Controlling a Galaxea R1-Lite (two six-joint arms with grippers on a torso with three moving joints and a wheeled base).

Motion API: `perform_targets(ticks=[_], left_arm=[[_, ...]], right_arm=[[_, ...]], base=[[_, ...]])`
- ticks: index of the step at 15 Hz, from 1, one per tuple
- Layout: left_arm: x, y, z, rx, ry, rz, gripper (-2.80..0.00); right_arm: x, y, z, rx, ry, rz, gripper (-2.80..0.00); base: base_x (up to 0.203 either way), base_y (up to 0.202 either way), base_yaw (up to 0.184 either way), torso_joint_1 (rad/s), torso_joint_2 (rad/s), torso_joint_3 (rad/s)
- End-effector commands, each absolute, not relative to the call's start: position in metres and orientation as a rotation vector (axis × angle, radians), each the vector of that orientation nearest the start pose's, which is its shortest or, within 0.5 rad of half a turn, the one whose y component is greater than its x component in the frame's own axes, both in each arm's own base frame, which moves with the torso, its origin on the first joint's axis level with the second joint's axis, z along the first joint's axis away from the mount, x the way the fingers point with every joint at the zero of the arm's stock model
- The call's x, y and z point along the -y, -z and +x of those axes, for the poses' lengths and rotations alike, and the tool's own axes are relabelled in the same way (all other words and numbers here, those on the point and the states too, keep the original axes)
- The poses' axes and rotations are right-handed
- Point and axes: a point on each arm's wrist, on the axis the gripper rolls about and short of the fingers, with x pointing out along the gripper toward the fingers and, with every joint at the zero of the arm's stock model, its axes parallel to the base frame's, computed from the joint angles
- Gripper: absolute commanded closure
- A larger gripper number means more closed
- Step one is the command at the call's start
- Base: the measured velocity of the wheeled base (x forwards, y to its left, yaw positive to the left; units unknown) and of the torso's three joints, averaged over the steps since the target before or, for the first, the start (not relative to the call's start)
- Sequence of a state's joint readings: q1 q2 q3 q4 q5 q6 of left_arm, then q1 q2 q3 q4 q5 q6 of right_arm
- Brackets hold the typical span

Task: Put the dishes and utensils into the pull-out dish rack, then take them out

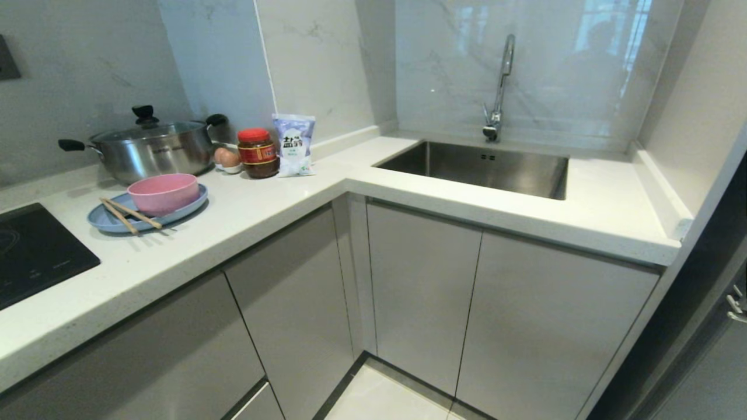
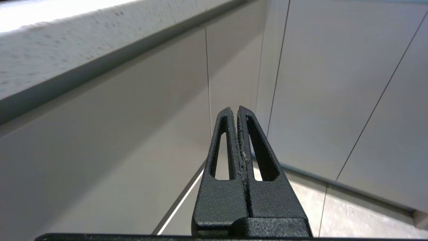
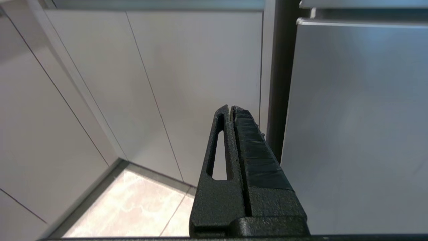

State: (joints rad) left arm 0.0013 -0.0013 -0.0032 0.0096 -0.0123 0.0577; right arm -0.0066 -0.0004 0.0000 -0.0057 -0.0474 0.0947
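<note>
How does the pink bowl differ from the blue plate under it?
The pink bowl is round, deep and smaller; the blue plate is oval, shallow and wider. The bowl sits on the plate, while the plate lies on the counter. Both look matte.

1. An L-shaped white speckled counter runs along two walls and turns at an inner corner.
2. The walls are glossy pale marble-look panels with faint grey veins; a window's reflection glows in the panel behind the tap.
3. A steel sink is set into the counter, with a tall chrome faucet at its back edge.
4. A black cooktop sits flush in the counter at the far left.
5. Flat handleless grey cabinet doors line the space below, all closed.
6. The floor is pale tile.
7. A dark appliance edge stands at the right.
</note>
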Motion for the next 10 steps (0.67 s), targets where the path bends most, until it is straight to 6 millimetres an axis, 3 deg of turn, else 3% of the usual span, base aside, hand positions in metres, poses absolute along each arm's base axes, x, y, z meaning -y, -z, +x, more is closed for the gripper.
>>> perform_targets(ticks=[1,4,10], left_arm=[[0.0003,-0.0754,-0.0230,-0.006,0.011,0.058,0.00],[0.0002,-0.0753,-0.0228,-0.002,0.006,0.050,0.00],[0.0001,-0.0753,-0.0228,-0.002,0.001,0.043,0.00]], right_arm=[[0.0009,-0.0760,-0.0232,0.013,0.054,0.095,0.00],[0.0009,-0.0760,-0.0232,0.013,0.053,0.095,0.00],[0.0009,-0.0760,-0.0231,0.012,0.055,0.095,0.00]], base=[[0.000,0.000,0.000,-0.007,0.00,0.189],[0.000,0.000,0.000,0.004,0.00,0.167],[0.000,0.000,0.000,0.001,0.00,0.018]])
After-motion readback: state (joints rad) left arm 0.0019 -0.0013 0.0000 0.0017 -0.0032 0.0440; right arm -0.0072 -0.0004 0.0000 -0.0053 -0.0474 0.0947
